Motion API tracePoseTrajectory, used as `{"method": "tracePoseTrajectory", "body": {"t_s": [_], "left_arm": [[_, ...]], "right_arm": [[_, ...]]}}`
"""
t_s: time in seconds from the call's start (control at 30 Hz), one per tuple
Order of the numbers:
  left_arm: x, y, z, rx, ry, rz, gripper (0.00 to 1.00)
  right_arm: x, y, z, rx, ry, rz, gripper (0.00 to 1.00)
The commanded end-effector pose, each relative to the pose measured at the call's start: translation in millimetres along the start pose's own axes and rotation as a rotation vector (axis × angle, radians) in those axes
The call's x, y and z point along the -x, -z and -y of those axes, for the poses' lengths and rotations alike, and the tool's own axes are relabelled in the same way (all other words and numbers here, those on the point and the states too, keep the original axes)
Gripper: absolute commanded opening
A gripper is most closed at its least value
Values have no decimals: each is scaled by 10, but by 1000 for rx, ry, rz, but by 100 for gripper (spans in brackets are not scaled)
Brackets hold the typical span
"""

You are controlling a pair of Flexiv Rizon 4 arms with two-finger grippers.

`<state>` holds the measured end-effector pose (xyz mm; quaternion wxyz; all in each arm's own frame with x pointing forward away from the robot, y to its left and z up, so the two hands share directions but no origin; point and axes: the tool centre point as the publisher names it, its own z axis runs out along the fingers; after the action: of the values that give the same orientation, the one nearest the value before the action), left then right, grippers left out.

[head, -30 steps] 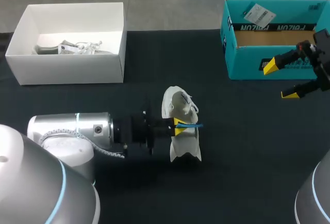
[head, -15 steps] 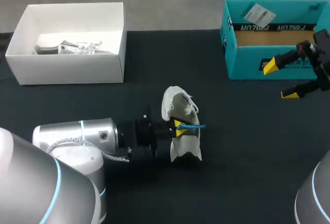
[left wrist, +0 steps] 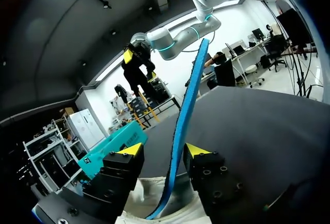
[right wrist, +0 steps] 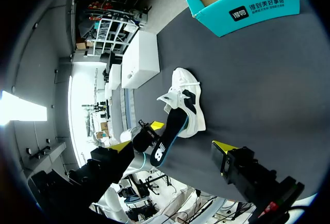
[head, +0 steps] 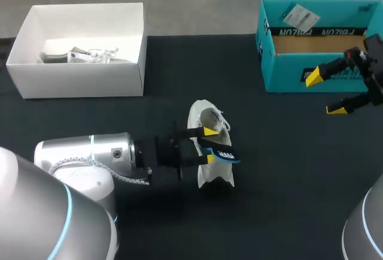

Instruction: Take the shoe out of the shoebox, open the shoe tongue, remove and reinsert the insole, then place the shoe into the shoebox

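A white shoe [head: 210, 170] lies on the black table's middle, also seen from the right wrist [right wrist: 184, 102]. A blue insole [head: 225, 154] sticks out of its opening and rises between the fingers of my left gripper [head: 209, 144]. In the left wrist view the insole [left wrist: 184, 126] stands loose between the spread yellow tips of that gripper [left wrist: 164, 152], close to one finger, not pinched. My right gripper [head: 326, 93] hangs open in front of the teal shoebox [head: 299, 62] at the far right, holding nothing. From the right wrist, its own gripper [right wrist: 171, 149] points at the shoe from afar.
A white box [head: 78, 77] at the back left holds another white shoe [head: 88, 55]. The teal shoebox [right wrist: 242, 4] stands open at the back right. Bare black table lies between the shoe and both boxes.
My left gripper's fingers have spread apart from the insole they were pinching. The insole's tip has dropped slightly toward the shoe's heel. The right arm has not moved.
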<state>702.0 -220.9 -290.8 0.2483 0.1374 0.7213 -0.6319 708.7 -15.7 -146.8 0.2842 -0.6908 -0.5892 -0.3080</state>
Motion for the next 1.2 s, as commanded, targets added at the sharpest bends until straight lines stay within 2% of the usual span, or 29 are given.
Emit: {"method": "tracePoseTrajectory", "body": {"t_s": [0.03,0.1,0.3,0.77,1.0,1.1,1.13,1.17,1.2], "left_arm": [[-34,107,73,-11,-8,-17,33],[-49,84,67,-9,-11,-31,0],[-42,8,-44,15,-7,-30,0],[60,-106,-364,103,35,59,0],[118,-107,-516,145,10,68,0],[143,-69,-514,151,11,71,0],[148,-49,-490,151,11,71,12],[147,-27,-459,146,12,67,30],[139,-3,-420,138,-1,61,43]], "right_arm": [[4,-7,6,2,-1,2,100],[4,-7,6,2,-1,2,100],[4,-7,6,2,-1,2,100],[4,-7,6,2,-1,2,100],[4,-7,6,2,-1,2,100],[4,-7,6,2,-1,2,100],[4,-7,6,2,-1,2,100],[4,-7,6,2,-1,2,100],[4,-7,6,2,-1,2,100]]}}
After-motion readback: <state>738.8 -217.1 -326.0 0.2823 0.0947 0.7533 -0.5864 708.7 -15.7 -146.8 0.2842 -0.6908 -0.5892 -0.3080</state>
